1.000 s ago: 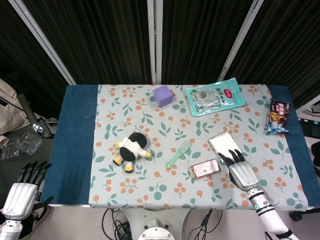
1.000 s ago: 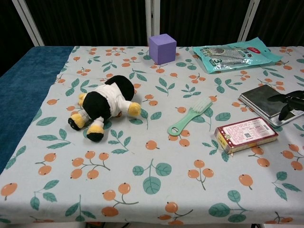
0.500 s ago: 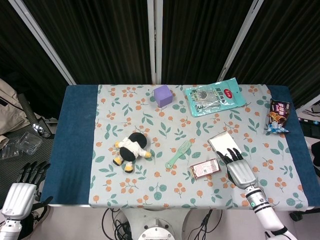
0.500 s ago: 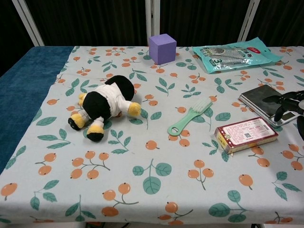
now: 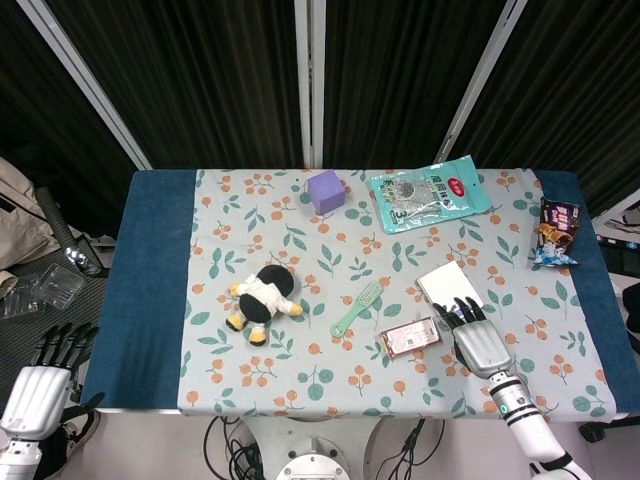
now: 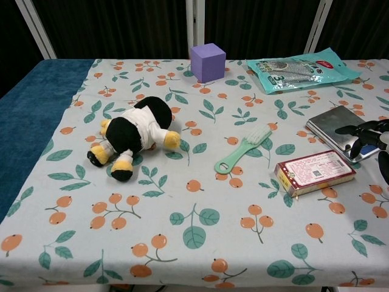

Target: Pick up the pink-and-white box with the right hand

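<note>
The pink-and-white box (image 5: 410, 338) (image 6: 315, 173) lies flat on the floral cloth, right of centre near the front edge. My right hand (image 5: 478, 340) (image 6: 371, 139) is just to the right of it, fingers spread and pointing toward the back, over the near corner of a silver flat case (image 5: 446, 285) (image 6: 337, 129). It holds nothing. My left hand (image 5: 38, 382) is off the table's left front corner, fingers apart and empty.
A green brush (image 5: 357, 307) lies left of the box. A black-and-white plush (image 5: 262, 298) sits further left. At the back are a purple cube (image 5: 326, 190) and a teal packet (image 5: 428, 194). A dark snack bag (image 5: 556, 231) is at the right edge.
My right hand has drifted slightly toward the front and left, nearer the box. The box and the other objects have not moved.
</note>
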